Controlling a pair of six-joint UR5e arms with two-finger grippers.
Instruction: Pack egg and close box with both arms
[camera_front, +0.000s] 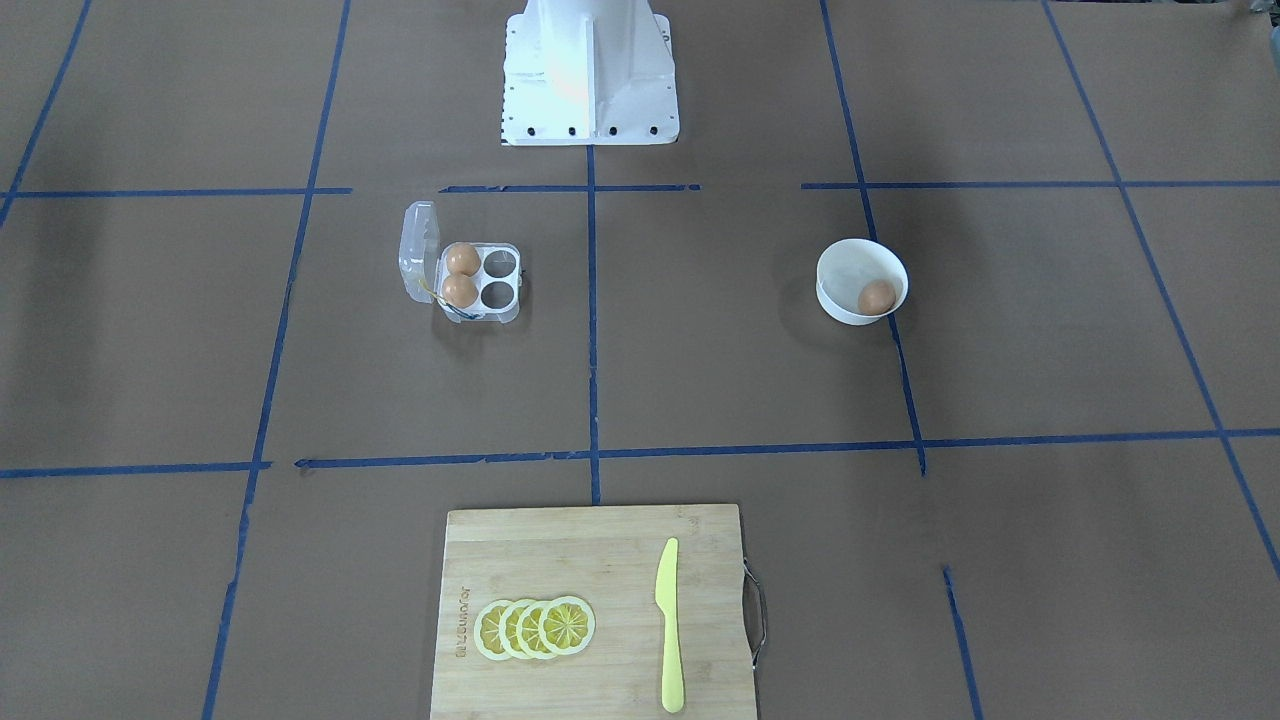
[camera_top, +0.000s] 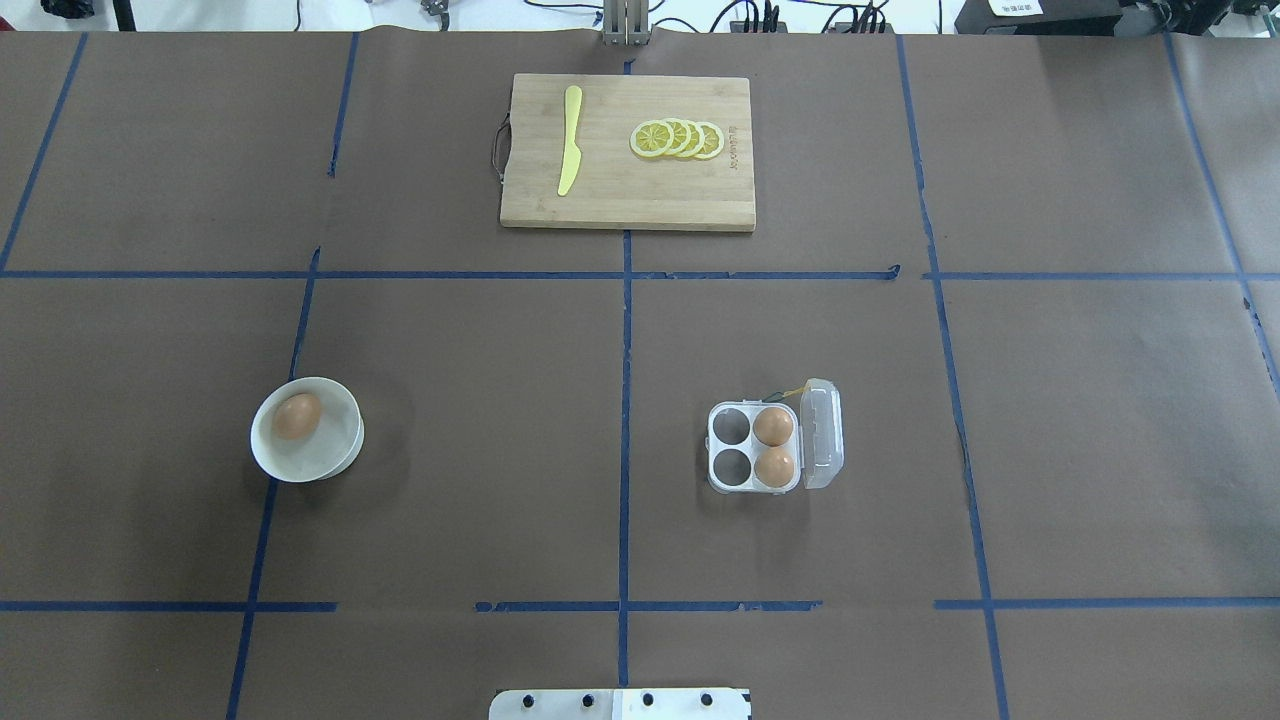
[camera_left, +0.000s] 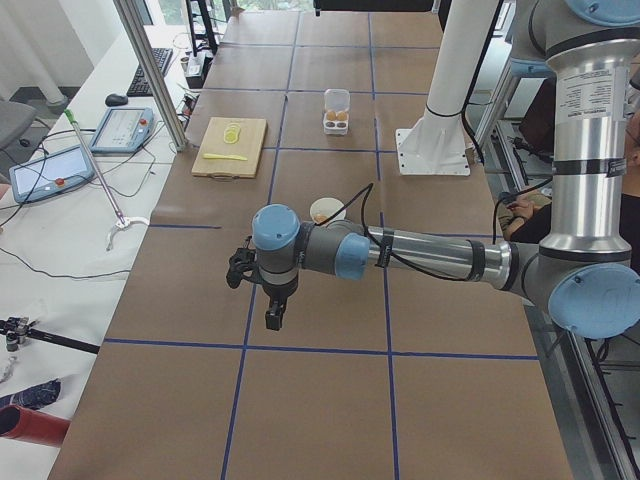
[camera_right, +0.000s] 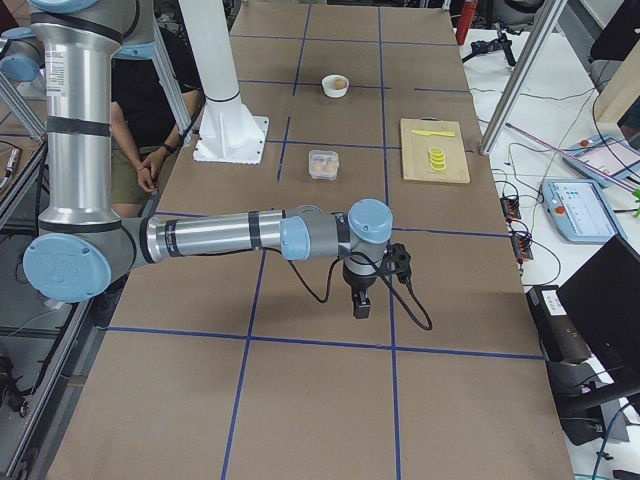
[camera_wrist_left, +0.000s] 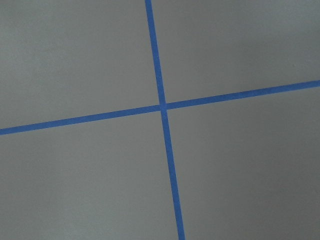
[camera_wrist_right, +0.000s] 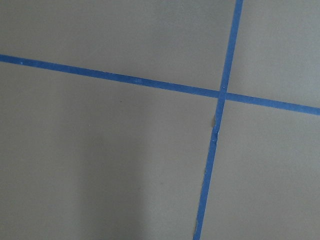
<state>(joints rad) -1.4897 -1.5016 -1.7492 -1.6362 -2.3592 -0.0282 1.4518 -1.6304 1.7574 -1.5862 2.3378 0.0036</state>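
The clear box (camera_top: 730, 445) stands right of centre with its lid (camera_top: 822, 433) open. Two eggs (camera_top: 773, 426) (camera_top: 775, 466) fill the cells beside the lid, and the other two cells are empty. A third egg (camera_top: 297, 416) lies in the white bowl (camera_top: 340, 445) on the left. The front view shows the box (camera_front: 497, 293) and the bowl's egg (camera_front: 876, 297). My left gripper (camera_left: 272, 318) hangs over bare table, far from the bowl, and I cannot tell its state. My right gripper (camera_right: 360, 305) hangs far from the box (camera_right: 323, 164), and I cannot tell its state. Both wrist views show only paper and blue tape.
A wooden cutting board (camera_top: 640, 200) lies at the table's far edge with lemon slices (camera_top: 678, 139) and a yellow knife (camera_top: 570, 140). The white pedestal (camera_front: 590, 90) stands at the robot's side. Blue tape lines cross the brown table cover.
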